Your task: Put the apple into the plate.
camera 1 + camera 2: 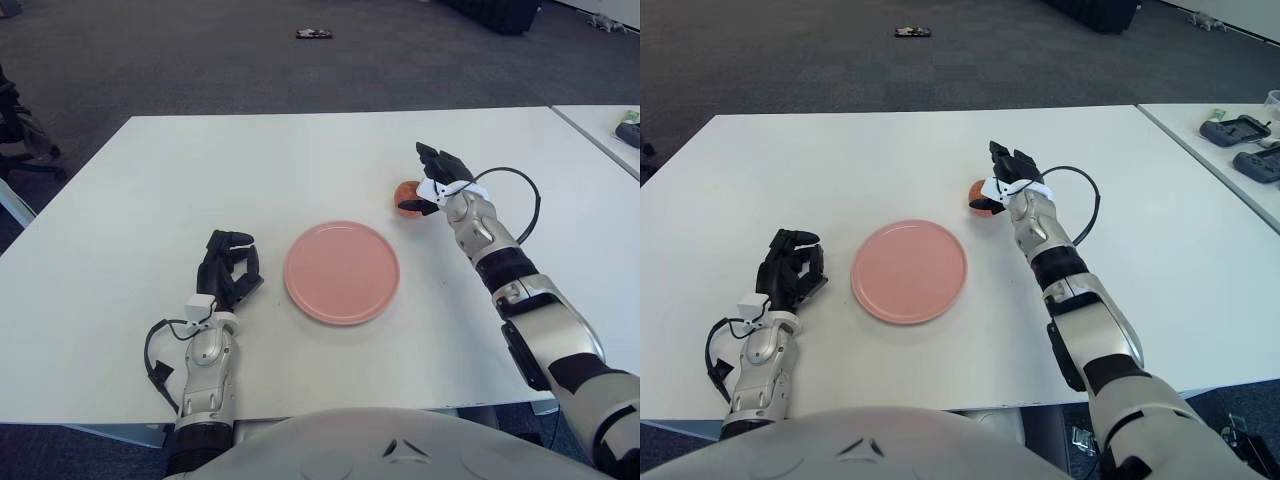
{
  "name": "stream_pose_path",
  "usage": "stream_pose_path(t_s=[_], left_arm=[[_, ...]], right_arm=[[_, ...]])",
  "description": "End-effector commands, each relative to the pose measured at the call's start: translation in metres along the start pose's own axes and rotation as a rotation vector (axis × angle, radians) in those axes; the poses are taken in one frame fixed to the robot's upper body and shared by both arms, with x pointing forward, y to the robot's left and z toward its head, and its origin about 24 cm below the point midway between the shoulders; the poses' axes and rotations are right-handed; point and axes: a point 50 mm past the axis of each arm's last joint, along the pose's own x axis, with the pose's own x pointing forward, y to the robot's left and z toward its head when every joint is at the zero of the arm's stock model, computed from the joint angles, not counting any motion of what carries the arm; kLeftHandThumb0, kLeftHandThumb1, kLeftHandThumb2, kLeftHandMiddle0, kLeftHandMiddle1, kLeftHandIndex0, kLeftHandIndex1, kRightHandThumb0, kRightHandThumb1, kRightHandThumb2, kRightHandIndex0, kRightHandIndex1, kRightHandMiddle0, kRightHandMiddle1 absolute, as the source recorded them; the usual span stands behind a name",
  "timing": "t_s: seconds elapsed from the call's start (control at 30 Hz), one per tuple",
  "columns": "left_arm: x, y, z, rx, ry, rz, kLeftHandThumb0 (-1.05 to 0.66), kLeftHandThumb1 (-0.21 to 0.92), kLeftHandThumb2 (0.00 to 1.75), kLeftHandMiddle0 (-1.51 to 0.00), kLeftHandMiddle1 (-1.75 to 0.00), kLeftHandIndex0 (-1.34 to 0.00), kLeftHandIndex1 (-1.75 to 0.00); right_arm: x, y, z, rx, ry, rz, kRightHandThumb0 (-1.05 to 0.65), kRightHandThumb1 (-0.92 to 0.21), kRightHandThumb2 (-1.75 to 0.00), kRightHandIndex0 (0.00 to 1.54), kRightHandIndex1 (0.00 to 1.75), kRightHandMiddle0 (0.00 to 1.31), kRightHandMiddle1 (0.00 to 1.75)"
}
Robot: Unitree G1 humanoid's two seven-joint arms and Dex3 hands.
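Plate [341, 272] holds nothing; right hand [432, 178] seemingly cups the apple [404, 195], grip unclear.

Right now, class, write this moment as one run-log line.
right hand: over apple, grip not confirmed | left hand: idle, left of plate | apple: on table, outside plate | plate: holds nothing

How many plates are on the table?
1: the pink plate lies near the table's front middle, between the idle left hand and the apple that the right hand reaches over. Nothing could hide another.
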Motion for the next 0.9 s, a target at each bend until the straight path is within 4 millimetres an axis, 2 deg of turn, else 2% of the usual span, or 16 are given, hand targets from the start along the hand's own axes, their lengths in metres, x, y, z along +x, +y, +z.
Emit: stream_pose_path(t_s=[0.0,0.4,0.87], left_arm=[[-0.009,0.004,-0.017,-0.004,0.098,0.028,-0.38,0.68,0.86,-0.79,-1.75,-0.34,-1.75],[-0.01,0.004,-0.016,0.002,0.097,0.027,-0.38,0.69,0.86,-0.8,-1.75,-0.33,-1.75],[-0.01,0.004,-0.017,0.0,0.1,0.032,-0.38,0.68,0.86,-0.79,-1.75,-0.34,-1.75]], right_arm=[[0.005,-0.001,-0.003,-0.047,0.021,0.031,-1.01,-0.58,-0.58,0.0,0.0,0.0,0.0],[0.011,0.017,-0.013,-0.127,0.09,0.157,-1.02,-0.66,-0.54,0.0,0.0,0.0,0.0],[0.008,0.031,-0.02,-0.172,0.136,0.253,-0.96,-0.66,-0.59,0.0,0.0,0.0,0.0]])
